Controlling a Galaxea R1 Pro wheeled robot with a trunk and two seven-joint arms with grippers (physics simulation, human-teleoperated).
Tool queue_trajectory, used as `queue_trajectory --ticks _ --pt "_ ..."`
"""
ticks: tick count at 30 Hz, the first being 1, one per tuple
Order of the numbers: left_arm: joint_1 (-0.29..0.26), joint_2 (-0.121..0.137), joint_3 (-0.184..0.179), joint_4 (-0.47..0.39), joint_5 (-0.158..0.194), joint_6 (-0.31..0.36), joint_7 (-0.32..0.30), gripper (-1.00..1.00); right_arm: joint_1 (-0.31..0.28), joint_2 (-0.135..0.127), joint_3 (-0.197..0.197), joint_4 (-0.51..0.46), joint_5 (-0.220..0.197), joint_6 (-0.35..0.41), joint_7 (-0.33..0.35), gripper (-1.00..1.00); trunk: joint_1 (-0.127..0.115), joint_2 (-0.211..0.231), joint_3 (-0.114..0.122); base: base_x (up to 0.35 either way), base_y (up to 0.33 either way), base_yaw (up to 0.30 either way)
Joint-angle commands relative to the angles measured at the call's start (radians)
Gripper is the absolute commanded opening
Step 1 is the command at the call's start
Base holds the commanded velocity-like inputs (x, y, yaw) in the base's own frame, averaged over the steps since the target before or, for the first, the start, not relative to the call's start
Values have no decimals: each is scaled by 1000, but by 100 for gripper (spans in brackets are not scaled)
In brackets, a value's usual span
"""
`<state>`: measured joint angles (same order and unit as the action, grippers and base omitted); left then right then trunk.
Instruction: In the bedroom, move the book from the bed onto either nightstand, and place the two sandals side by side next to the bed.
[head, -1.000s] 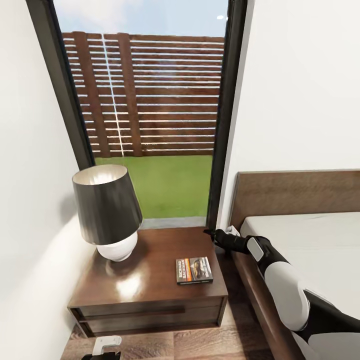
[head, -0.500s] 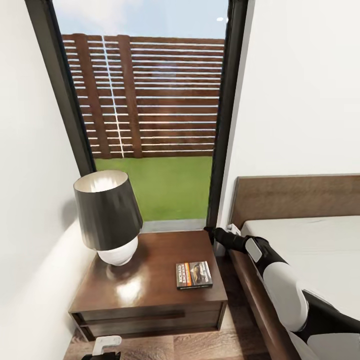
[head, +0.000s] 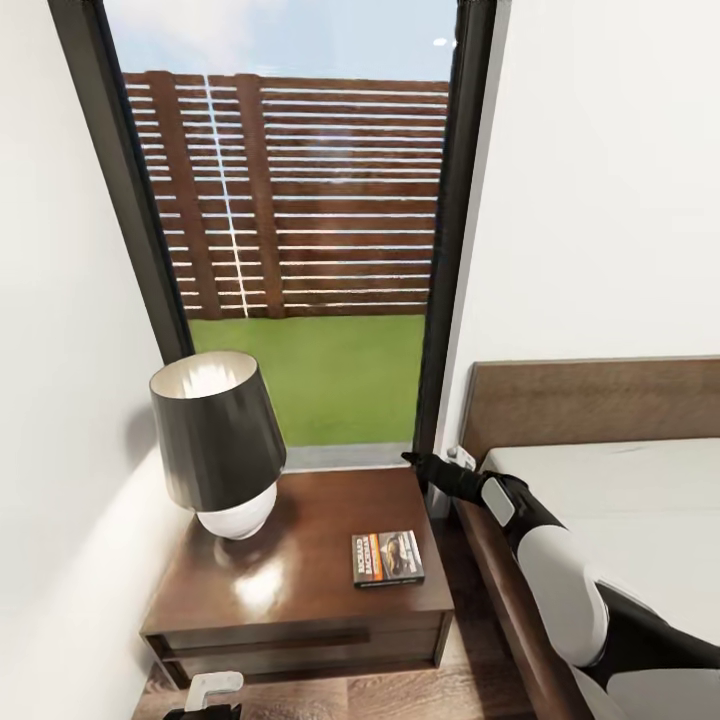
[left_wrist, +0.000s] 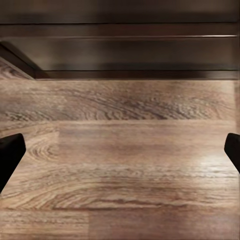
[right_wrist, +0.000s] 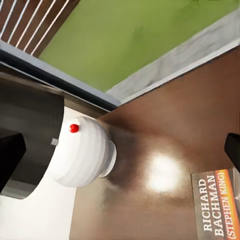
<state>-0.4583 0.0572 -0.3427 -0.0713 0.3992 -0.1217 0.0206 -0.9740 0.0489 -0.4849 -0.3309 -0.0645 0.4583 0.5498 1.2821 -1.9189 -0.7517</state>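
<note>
My right pincer (head: 412, 460) stands open and empty, both finger tips at the margins of its wrist view, raised over the far right corner of the nightstand (head: 300, 575). My left pincer (left_wrist: 120, 150) is likewise spread and empty, low over the plank floor (left_wrist: 120, 170) before the nightstand's front.

Change over the last second: the right arm has barely shifted, while the whole head picture has slid downward, which I read as camera motion, not movement of the objects. The book (head: 388, 558) has kept its place on the nightstand, clear of the pincer. I judge the book step complete; the sandals remain to be dealt with.

The book lies flat, cover up, at 4 o'clock from the lamp (head: 220, 445). Its long axis runs 3 to 9 o'clock, orange band toward 9.
</note>
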Motion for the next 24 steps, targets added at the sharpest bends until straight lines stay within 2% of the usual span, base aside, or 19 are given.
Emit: queue_trajectory --ticks 1,6,8,18,24 --pt "0 0 -9 0 7 -3 3 100 3 1 -1 -2 -5 7 -1 100 -4 7 2 0 0 0" --pt "0 0 -9 0 7 -3 3 100 32 2 27 -3 10 -30 -2 100 -23 42 18 0 0 0" --pt "0 0 -9 0 7 -3 4 100 49 3 40 -1 19 -67 -3 100 -31 56 24 0 0 0" --pt "0 0 -9 0 8 -4 4 100 99 8 55 6 34 -133 -14 100 -69 126 56 0 0 0" --pt "0 0 -9 1 8 -4 4 100 132 26 72 8 36 -198 -63 100 -92 168 74 0 0 0"
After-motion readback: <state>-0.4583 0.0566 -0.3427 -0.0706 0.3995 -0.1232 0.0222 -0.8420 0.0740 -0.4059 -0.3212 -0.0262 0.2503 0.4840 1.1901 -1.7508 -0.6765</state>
